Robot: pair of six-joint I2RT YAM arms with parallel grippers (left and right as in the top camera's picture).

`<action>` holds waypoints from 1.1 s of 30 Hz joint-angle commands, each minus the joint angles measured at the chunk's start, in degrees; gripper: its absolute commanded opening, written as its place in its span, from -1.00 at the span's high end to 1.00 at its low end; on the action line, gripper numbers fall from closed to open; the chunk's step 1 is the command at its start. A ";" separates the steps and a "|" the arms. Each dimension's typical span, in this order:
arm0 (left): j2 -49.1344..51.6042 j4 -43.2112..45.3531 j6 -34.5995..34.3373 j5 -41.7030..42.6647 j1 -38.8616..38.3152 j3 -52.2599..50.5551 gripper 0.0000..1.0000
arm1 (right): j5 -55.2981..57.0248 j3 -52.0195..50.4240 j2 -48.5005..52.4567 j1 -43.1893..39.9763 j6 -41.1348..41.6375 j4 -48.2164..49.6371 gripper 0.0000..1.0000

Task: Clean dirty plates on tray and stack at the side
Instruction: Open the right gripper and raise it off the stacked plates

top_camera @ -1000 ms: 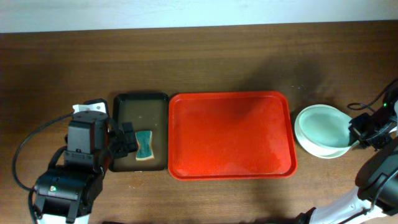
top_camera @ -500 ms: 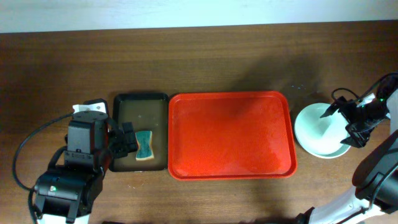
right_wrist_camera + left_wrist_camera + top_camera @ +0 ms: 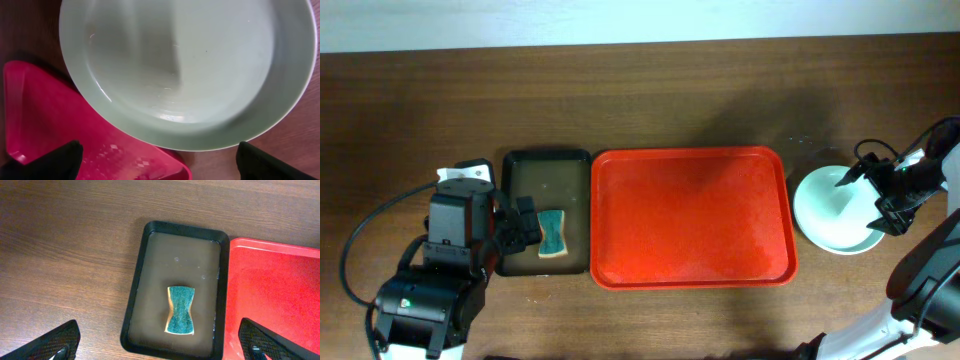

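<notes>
Plates (image 3: 832, 208) sit stacked just right of the bare red tray (image 3: 690, 215); the task looks about finished.
Overhead: round, face up, no long axis; tray's long side runs left-right; right gripper (image 3: 868, 200) over them, left gripper (image 3: 525, 226) left of tray. Left wrist: jaws wide apart, empty, above sponge (image 3: 180, 309). Right wrist: jaws spread, gripping nothing; green plate (image 3: 185, 70) beside tray corner.

3 cams look dwn, share tray (image 3: 690, 215).
</notes>
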 commanded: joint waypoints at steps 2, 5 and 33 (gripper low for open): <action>0.02 0.09 -0.57 -0.37 -0.11 0.46 -0.99 | -0.70 -0.15 -0.61 0.15 0.24 0.17 -0.97; 0.02 0.09 -0.57 -0.37 -0.11 0.46 -0.99 | -0.72 -0.15 -0.61 0.22 0.24 0.17 -0.97; 0.02 0.09 -0.57 -0.37 -0.11 0.46 -0.98 | 4.85 -0.15 -53.51 33.53 0.24 0.76 -0.97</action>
